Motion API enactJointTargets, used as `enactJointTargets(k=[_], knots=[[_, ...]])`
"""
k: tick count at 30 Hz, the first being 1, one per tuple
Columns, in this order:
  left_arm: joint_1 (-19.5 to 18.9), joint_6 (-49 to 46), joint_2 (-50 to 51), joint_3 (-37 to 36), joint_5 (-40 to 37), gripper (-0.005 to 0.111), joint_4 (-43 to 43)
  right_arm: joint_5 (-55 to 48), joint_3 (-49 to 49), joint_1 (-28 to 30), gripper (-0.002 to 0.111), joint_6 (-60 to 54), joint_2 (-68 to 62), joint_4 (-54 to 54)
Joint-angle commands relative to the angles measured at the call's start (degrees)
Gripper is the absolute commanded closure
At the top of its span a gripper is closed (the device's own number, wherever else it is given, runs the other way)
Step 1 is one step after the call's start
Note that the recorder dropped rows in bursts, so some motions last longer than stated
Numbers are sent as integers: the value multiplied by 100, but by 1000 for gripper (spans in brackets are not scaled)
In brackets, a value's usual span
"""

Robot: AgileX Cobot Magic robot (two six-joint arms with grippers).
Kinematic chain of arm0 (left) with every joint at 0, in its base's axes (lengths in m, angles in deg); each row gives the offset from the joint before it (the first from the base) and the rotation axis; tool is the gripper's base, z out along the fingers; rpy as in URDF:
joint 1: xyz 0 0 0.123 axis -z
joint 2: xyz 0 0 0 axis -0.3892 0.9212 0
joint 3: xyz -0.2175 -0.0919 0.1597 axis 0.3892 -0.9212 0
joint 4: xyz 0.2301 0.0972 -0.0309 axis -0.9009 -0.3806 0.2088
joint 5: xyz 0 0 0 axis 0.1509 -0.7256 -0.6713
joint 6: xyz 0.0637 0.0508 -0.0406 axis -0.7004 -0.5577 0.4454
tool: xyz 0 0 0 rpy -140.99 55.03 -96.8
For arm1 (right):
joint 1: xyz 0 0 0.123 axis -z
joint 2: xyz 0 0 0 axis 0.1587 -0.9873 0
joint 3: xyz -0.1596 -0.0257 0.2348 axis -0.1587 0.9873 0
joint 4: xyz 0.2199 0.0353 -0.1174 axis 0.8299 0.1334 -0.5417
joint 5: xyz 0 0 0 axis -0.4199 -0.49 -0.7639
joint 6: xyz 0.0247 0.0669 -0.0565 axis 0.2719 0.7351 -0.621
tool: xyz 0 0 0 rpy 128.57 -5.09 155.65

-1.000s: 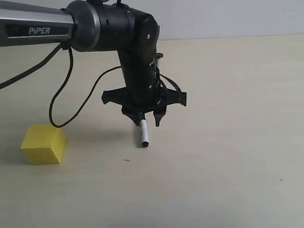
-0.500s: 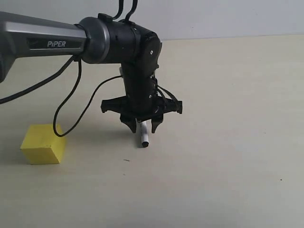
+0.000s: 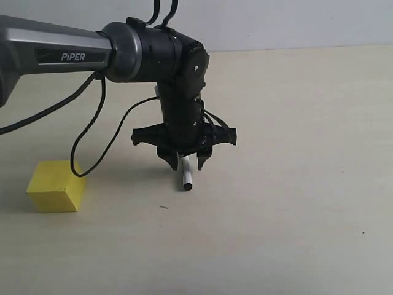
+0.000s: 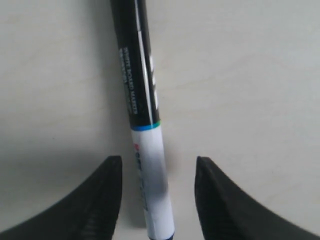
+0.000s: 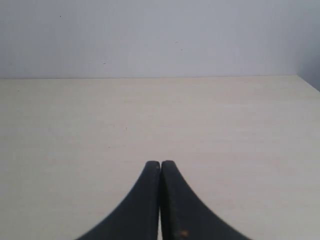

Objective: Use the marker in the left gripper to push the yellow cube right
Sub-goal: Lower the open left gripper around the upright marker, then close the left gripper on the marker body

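The marker (image 3: 186, 179) lies flat on the pale table, white barrel toward the camera and a black tip at its near end. In the left wrist view the marker (image 4: 140, 75) shows its long black cap and white barrel. My left gripper (image 3: 187, 165) points down over the marker's near part, open, one finger on each side of the barrel; in the wrist view the left gripper (image 4: 158, 162) leaves gaps on both sides of it. The yellow cube (image 3: 55, 186) sits well to the left, apart from everything. My right gripper (image 5: 160, 164) is shut on nothing.
A black cable (image 3: 77, 161) hangs from the left arm in a loop, its lowest part just above the cube's far right corner. The pale table (image 3: 295, 203) runs back to a grey wall (image 3: 295, 21).
The left arm has come down and shifted slightly left, bringing its open fingers lower around the marker. In the last half second it hardly moved. Marker and cube stayed put.
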Motion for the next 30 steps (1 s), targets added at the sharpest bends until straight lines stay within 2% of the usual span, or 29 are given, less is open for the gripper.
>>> enactJointTargets(k=[1, 30], knots=[[-24, 45, 14, 20, 71, 61, 0, 69, 25, 33, 108, -9, 38, -15], [-24, 30, 36, -113, 98, 61, 0, 69, 25, 33, 108, -9, 38, -15]])
